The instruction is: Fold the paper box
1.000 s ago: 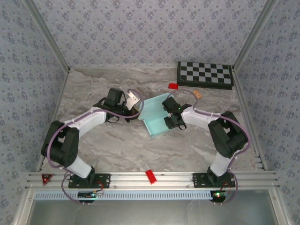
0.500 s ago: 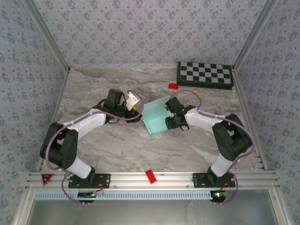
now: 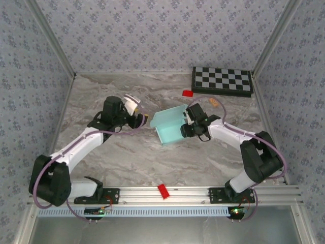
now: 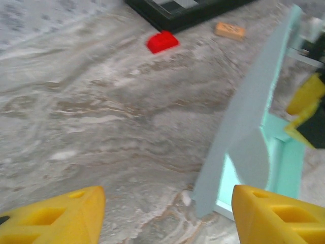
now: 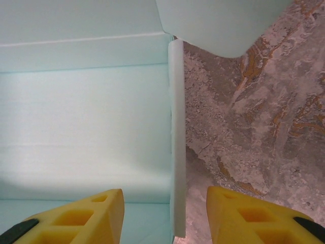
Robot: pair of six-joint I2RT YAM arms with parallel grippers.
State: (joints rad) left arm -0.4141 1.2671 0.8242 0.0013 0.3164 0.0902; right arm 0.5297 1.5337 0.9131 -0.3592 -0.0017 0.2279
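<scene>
Pale blue card, the paper box (image 3: 168, 129) lies half-formed in the middle of the marbled desk (image 3: 127, 157), with one panel standing up along its far-left edge. The left gripper (image 3: 143, 121) hovers just left of that panel, fingers spread wide and holding nothing. The right gripper (image 3: 184, 128) reaches in from the right, fingers apart astride one low side wall without pinching it. Bare desk lies open near and left. A checkerboard (image 3: 222, 81), a red block (image 3: 187, 93) and a small orange tag (image 3: 214, 102) sit far right.
</scene>
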